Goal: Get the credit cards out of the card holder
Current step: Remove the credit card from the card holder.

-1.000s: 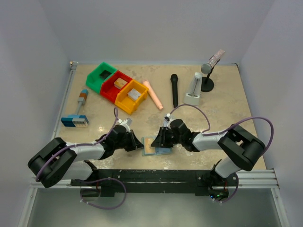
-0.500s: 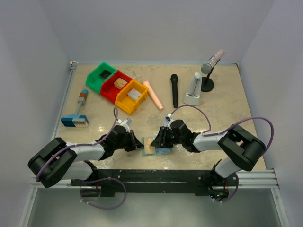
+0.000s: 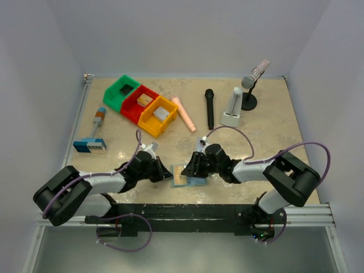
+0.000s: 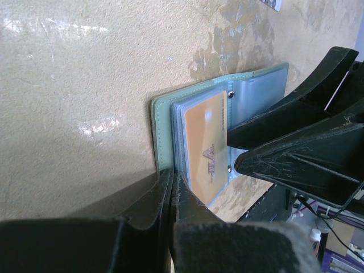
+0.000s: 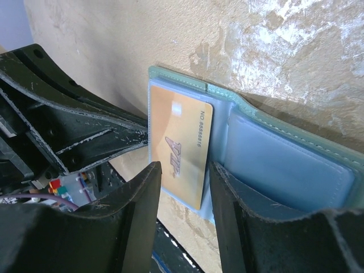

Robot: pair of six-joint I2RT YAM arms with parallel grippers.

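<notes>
- Card holder [image 3: 183, 176] lies open on the table [image 3: 273, 131], bottom centre of the top view, between both grippers. Nothing there has shifted visibly over the last second, so no card is out yet.
- Left gripper [image 4: 170, 187], fingers closed, bears on the holder's near edge, apparently pinning it.
- Right gripper [image 5: 182, 170] has its fingers apart astride the golden card [image 5: 181, 142]; whether they pinch it cannot be told.
- Only the wrist views show that card lying in its clear pocket; from above it is just a tan patch.
</notes>
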